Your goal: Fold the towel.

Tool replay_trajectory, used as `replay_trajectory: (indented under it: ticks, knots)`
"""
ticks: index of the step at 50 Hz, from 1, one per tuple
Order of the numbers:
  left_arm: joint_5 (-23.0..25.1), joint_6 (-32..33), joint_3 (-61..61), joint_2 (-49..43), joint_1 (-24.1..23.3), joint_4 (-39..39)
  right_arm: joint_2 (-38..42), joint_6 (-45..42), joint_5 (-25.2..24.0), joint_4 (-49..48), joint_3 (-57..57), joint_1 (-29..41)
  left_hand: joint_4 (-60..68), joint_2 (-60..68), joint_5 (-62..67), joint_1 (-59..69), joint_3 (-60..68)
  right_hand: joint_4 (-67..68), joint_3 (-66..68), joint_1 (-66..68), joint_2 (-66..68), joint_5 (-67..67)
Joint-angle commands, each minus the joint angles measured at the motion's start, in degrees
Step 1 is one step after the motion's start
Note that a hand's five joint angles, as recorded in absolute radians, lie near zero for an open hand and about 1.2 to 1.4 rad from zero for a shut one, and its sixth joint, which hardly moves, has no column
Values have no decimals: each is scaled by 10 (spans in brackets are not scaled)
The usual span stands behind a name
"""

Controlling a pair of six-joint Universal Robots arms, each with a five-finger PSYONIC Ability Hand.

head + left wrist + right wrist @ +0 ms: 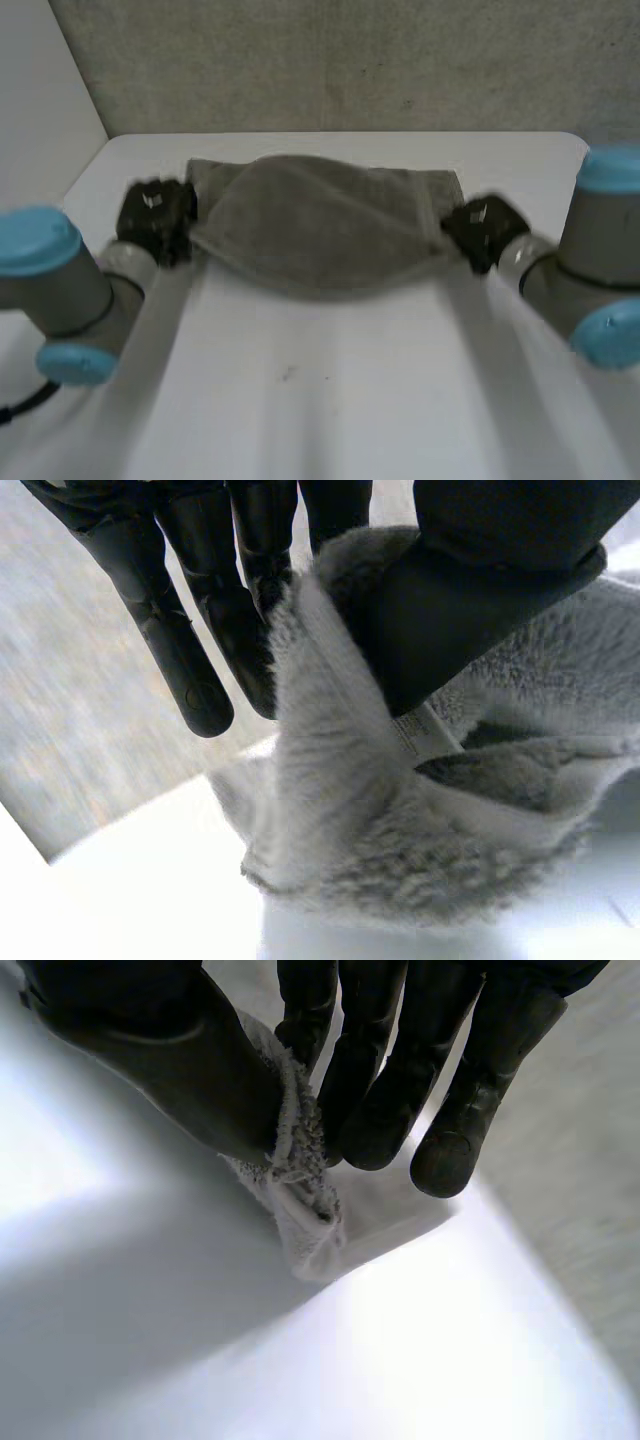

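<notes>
A grey towel [320,225] hangs slack across the far half of the white table [330,390], its near edge lifted and sagging in the middle over the part that lies flat. My left hand [155,218] holds the towel's left end; in the left wrist view the thumb [470,590] pinches the fluffy towel [340,810] against the fingers [250,600]. My right hand [482,228] holds the right end; in the right wrist view its thumb [170,1060] and fingers [380,1090] pinch a corner of the towel [300,1190] just above the table.
A grey wall [350,60] stands right behind the table's far edge. The table's left edge [85,175] runs close to my left hand. Bare tabletop stretches from the towel to the near edge.
</notes>
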Motion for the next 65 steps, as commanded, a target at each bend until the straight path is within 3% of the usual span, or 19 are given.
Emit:
replay_trajectory:
  ticks: [1,7,17,24,42,56,57,58,59,60,65]
  knots:
    - [4,92,-76,-4,0,10,-8,-21,4,-26,108,-6,103,102,108,111,103,34,29,34,34,28]
    - [4,150,-114,32,0,19,-75,-6,2,-65,166,-7,81,81,86,89,81,34,29,34,34,28]
    - [0,147,-115,30,1,62,-103,38,0,-105,186,-41,-267,-267,-262,-259,-267,34,29,34,34,28]
    - [-3,148,-124,26,1,70,-104,43,4,-106,184,-57,-291,-291,-286,-283,-291,34,29,34,34,28]
    - [-4,149,-132,35,20,63,-127,78,59,-136,188,-84,-291,-291,-286,-283,-291,34,29,34,34,28]
    - [-3,151,-133,36,27,61,-128,92,65,-164,190,-87,-277,-278,-272,-269,-277,34,29,34,34,28]
    - [-3,151,-134,38,29,61,-129,93,65,-163,191,-91,-236,-236,-230,-228,-236,34,29,34,34,28]
    - [0,150,-136,40,33,59,-130,94,64,-161,192,-93,-49,-49,-44,-41,-49,34,29,34,34,28]
    - [0,150,-136,40,33,59,-130,94,64,-161,192,-93,-47,-47,-42,-39,-47,34,29,34,34,28]
    - [4,151,-139,49,38,56,-131,95,65,-160,192,-93,101,101,106,109,101,34,29,34,34,28]
    - [1,150,-148,99,53,52,-137,95,63,-158,193,-93,103,102,108,111,103,34,29,34,34,28]
